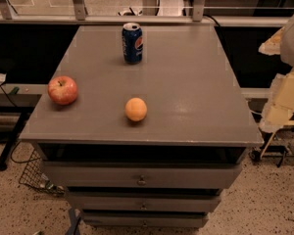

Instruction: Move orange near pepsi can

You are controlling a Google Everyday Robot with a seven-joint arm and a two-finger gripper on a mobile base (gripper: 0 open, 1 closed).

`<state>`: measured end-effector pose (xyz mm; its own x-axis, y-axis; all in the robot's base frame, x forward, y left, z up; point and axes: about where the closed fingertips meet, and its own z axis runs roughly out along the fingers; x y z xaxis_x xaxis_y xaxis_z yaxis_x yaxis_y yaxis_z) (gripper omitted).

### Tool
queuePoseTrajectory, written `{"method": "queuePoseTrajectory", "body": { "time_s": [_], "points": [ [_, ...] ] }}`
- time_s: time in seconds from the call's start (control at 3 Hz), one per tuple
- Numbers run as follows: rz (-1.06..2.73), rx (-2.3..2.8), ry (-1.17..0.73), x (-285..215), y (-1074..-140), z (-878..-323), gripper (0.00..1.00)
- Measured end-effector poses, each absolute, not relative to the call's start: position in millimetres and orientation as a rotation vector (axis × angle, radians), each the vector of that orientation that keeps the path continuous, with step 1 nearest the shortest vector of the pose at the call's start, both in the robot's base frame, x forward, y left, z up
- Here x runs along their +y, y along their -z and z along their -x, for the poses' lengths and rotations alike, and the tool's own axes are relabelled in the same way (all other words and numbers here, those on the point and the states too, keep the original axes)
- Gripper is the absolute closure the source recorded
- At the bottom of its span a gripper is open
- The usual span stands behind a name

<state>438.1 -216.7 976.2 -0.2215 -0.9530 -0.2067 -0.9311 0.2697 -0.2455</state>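
The gripper (286, 94) is at the right edge of the frame, cut off by it. It shows only as pale cream shapes beside the table, and I cannot tell whether it is open or closed.

One orange (136, 109) lies on the grey table top (196, 82), a little left of the centre of the frame and near the front edge. It is round, with no clear long axis.

One pepsi can (132, 43) stands upright in the upper middle, its long axis vertical and its logo facing the camera. It is well apart from the orange.

One red apple (62, 90) sits at the left, stem dimple up.

Three drawers (142, 180) are below, and the lowest is wholly in the frame.
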Motion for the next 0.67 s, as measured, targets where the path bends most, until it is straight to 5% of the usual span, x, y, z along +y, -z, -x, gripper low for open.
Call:
{"method": "queuePoseTrajectory", "body": {
  "time_s": [0.67],
  "points": [
    [1.826,2.184,0.006,-185,-953,-450,0.0]
  ]
}}
